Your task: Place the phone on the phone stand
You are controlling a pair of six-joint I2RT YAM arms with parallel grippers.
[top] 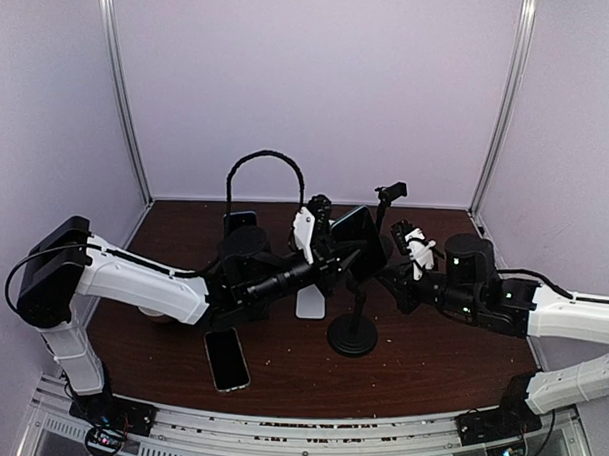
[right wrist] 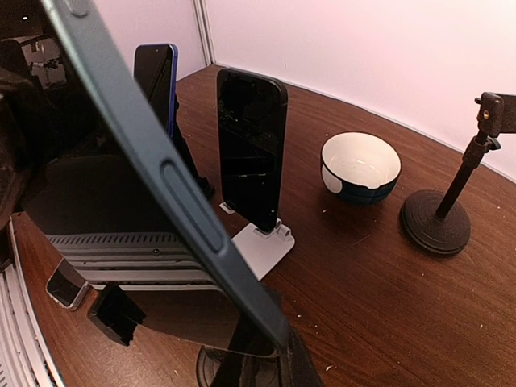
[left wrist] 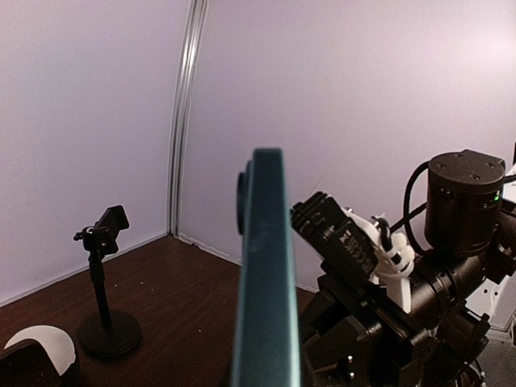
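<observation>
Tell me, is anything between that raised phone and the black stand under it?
Nothing visible does. The dark phone in the left gripper sits right over the round-based black stand; the white stand is off to the side.

This is a robotics lab test cell. Blank pale wall panels (top: 319,88) framed by aluminium posts (top: 124,92) box in a dark wooden worktop (top: 430,357). Two white-and-black robot arms (top: 142,282) are bolted to a metal rail (top: 307,435) at its near edge. Only phones (top: 226,358), phone stands (top: 353,335) and one bowl (right wrist: 360,168) are set out there.
</observation>
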